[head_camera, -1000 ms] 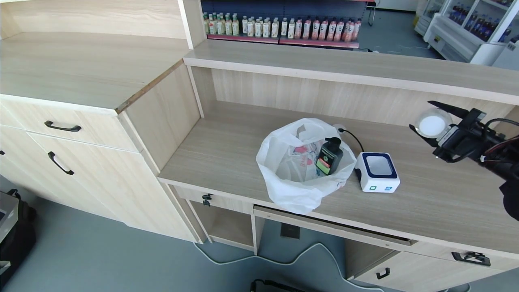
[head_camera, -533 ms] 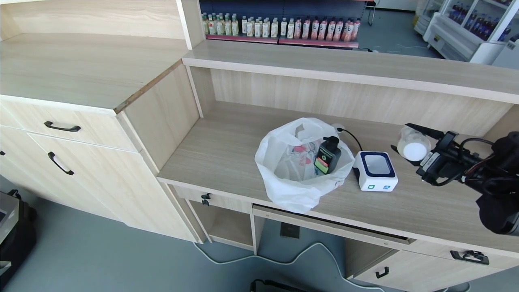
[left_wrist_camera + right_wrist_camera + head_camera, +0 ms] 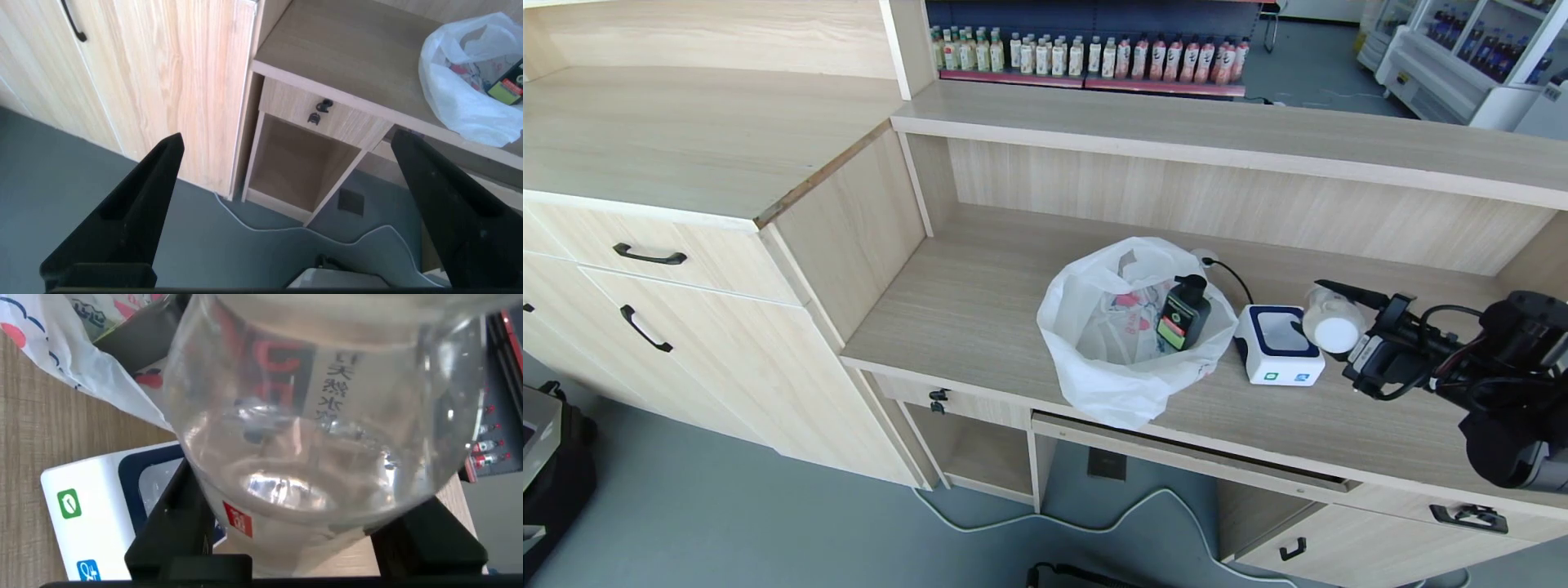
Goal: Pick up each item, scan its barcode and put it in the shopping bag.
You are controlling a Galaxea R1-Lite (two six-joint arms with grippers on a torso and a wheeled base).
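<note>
- A long light-wood counter (image 3: 980, 302) with a raised back ledge is seen carrying the checkout things; drawers and an open cubby are set beneath it, and its front edge is also seen from the left wrist (image 3: 343, 41).
- A white crinkled plastic shopping bag (image 3: 1111, 392) is stood open near the counter's front edge, mouth upward, with its rim rolled outward. It is caught again at the left wrist view's edge (image 3: 458, 90) and beside the bottle in the right wrist view (image 3: 82, 343).
- A white box-shaped barcode scanner with a dark blue-framed window (image 3: 1278, 347) is set just beside the bag, on its right. In the right wrist view it is seen close behind the bottle (image 3: 90, 506).
- The left claw (image 3: 286, 139) is held spread wide and empty, raised in front of the counter, well apart from the bag.
- The right claw (image 3: 1319, 314) is closed around a clear plastic bottle (image 3: 1330, 322), which is held tilted at the scanner's right edge and gripped by both black fingers (image 3: 306, 547).
- The bottle's clear wall bears red and dark print (image 3: 310, 416).
- A dark pump-top bottle with a green and red label (image 3: 1186, 314) is stood inside the bag, against its right wall.
- A thin black cable (image 3: 1229, 273) is run behind the bag toward the scanner.
</note>
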